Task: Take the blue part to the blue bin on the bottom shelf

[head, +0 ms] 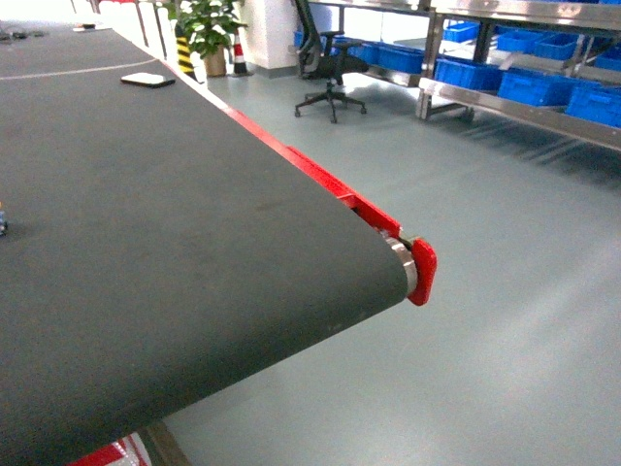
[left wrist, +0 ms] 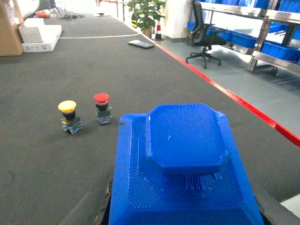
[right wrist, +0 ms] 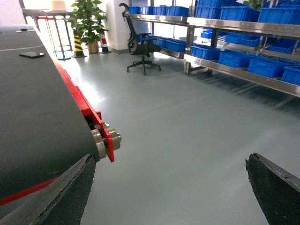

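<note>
Blue part (left wrist: 185, 164) fills the bottom of the left wrist view, sitting right at the left gripper, over the dark belt (left wrist: 70, 154). Grip looks likely; the left gripper is stopped just under half open and most likely has hold.

On the belt just beyond the part: a red button (left wrist: 102, 107) and a yellow button (left wrist: 68, 115), side by side, upright, apart from each other and from the part. Farther back a black phone-like slab (left wrist: 141, 44), a white box (left wrist: 40, 36) and a cardboard box (left wrist: 10, 28) at the far left.

Right gripper (right wrist: 173, 187): two dark fingers (right wrist: 274, 187) at the lower corners of the right wrist view, spread wide, nothing between them, hanging over grey floor (right wrist: 187, 122) beside the belt's red end cap (right wrist: 109, 145).

Rack (head: 524, 58) stands across the floor at upper right in the head view, well apart from the belt. Blue bins (head: 529, 85) line its bottom shelf (head: 514, 109). Office chair (head: 330, 68) and a potted plant (head: 209, 29) sit beyond.
</note>
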### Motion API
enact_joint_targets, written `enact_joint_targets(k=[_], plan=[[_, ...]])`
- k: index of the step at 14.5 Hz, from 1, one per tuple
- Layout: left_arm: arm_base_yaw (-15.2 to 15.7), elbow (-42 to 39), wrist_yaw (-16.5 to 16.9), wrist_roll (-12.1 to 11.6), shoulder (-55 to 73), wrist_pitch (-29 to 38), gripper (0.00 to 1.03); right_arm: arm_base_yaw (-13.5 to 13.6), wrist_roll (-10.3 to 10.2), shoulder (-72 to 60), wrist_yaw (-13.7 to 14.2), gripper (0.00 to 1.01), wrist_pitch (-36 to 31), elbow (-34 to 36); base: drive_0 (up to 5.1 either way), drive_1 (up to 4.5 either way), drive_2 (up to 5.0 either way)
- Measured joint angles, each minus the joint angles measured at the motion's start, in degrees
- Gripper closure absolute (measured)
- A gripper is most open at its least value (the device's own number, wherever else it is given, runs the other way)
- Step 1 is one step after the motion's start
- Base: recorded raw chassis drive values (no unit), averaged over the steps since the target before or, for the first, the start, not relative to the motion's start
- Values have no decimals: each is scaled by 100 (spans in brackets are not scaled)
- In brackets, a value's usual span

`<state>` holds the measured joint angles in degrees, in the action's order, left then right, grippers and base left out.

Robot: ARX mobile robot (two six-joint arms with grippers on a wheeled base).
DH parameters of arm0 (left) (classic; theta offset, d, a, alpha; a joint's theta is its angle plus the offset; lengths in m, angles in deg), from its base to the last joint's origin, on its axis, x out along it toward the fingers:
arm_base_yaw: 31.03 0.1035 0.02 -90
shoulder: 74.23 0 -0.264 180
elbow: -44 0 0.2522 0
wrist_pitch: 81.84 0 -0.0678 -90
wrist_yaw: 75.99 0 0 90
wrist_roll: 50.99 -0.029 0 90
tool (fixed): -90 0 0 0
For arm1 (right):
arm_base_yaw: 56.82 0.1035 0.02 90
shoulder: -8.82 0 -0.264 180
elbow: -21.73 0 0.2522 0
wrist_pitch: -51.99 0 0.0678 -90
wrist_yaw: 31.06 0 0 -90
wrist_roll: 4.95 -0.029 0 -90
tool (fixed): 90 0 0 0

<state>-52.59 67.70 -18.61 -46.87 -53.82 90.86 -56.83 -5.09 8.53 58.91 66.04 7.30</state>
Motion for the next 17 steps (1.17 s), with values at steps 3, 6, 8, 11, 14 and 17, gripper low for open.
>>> enact_joint_targets(k=[3, 6, 8, 11, 14, 17], plan=[[0, 0, 0, 0, 0, 0, 59, 0, 0, 0, 0, 3, 2, 0, -161, -161, -161], [0, 0, 2, 0, 0, 0, 59, 0, 0, 0, 2, 3, 2, 0, -161, -161, -161], [0, 0, 0, 2, 0, 0, 59, 0, 0, 0, 2, 3, 2, 0, -162, -162, -162], [0, 0, 0, 2, 0, 0, 59, 0, 0, 0, 2, 3, 0, 0, -167, -167, -167], [0, 0, 0, 0, 0, 0, 59, 0, 0, 0, 0, 3, 0, 0, -156, -156, -156], [0, 0, 0, 0, 0, 0, 59, -2, 0, 0, 2, 3, 0, 0, -172, -172, -172]])
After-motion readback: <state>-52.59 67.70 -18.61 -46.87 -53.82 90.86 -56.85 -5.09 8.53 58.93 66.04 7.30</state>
